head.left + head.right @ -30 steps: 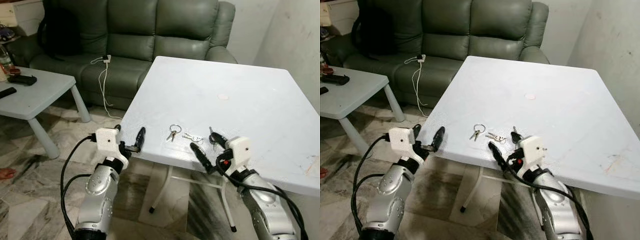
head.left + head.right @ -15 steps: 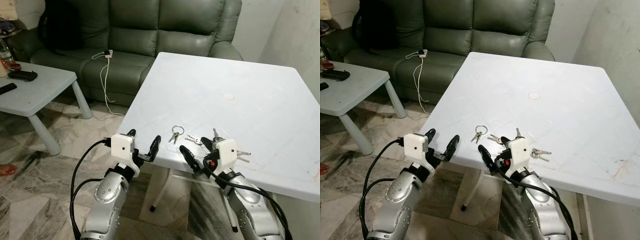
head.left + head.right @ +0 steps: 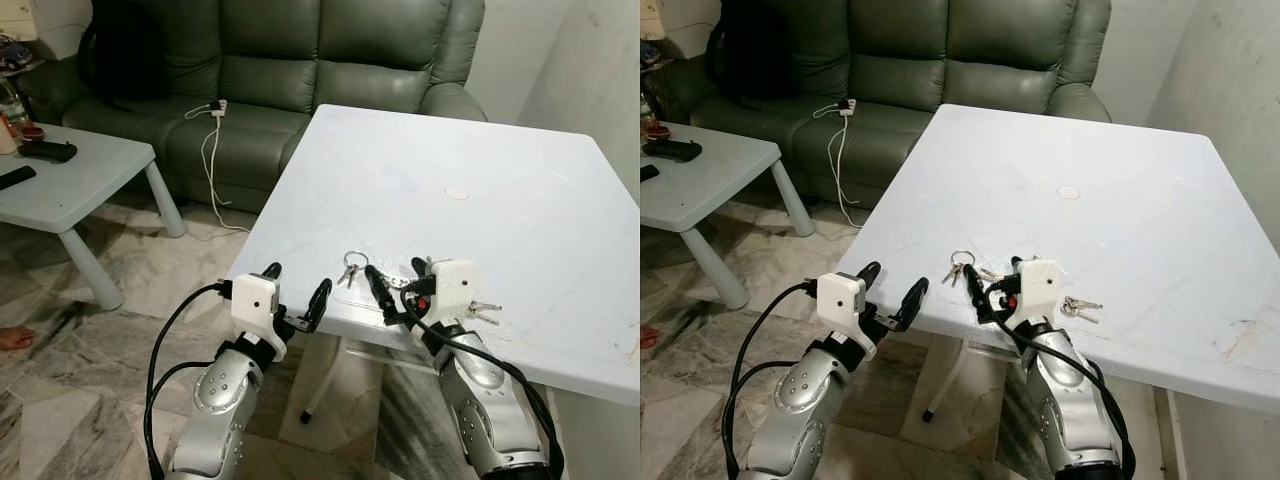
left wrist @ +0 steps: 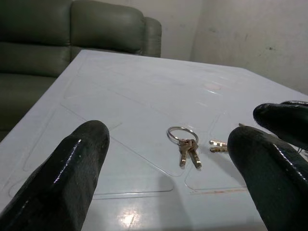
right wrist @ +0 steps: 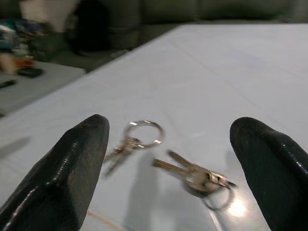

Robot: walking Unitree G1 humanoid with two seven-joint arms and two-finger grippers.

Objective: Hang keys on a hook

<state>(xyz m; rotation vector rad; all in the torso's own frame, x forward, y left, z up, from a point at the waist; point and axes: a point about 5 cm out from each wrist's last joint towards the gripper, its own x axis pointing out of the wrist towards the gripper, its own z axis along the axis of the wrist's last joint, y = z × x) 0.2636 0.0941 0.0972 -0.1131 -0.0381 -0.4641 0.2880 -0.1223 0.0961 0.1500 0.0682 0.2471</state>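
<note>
Three small key sets lie near the front edge of the white table [image 3: 520,200]. One has a large ring [image 3: 348,266], one lies just right of it [image 5: 197,175], and one sits further right [image 3: 480,310]. My right gripper [image 3: 397,282] is open, low over the table, with its fingers on either side of the middle key set [image 3: 987,273]. Its left finger stands close to the ringed keys [image 5: 137,134]. My left gripper [image 3: 295,290] is open at the table's front edge, left of the ringed keys [image 4: 183,137] and holding nothing.
A green sofa [image 3: 300,60] stands behind the table, with a white charger cable [image 3: 210,150] hanging off its seat. A low white side table [image 3: 60,190] with remotes is at the left. A wall [image 3: 600,80] runs along the right. The floor [image 3: 60,400] is marble.
My right gripper has moved slightly forward over the keys. My left gripper has shifted right along the front edge. The camera moved slightly.
</note>
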